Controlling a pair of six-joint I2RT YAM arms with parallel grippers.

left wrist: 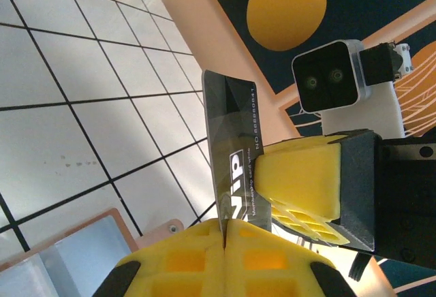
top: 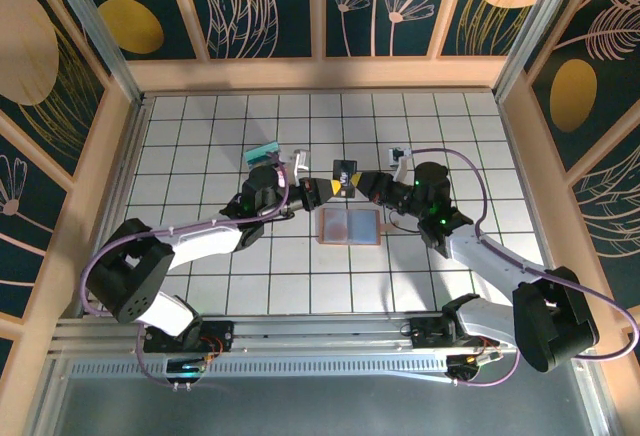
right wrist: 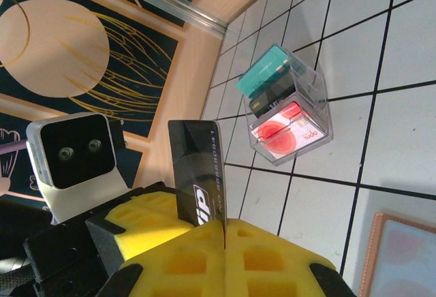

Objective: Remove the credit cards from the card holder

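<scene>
- Card holder (top: 350,227) lies open and flat on the tiled table (top: 200,126), blue-grey inside up, just below both grippers. It is judged light and limp, best pinned at its tan rim.
- Black VIP card (left wrist: 230,140) is raised above it. It is judged thin, stiff and slick, best taken by an edge.
- Left gripper (left wrist: 225,242) is closed on one edge of the card, and right gripper (right wrist: 225,242) is likewise clamped on it.
- Clear card box (right wrist: 289,110) stands well apart; open tiles surround the holder.

Barred just beyond card holder (top: 350,227) by left gripper (top: 330,190) and right gripper (top: 357,185) pinching one card (top: 345,169); open tiles (top: 200,136) elsewhere, bar clear box (top: 264,153).
</scene>
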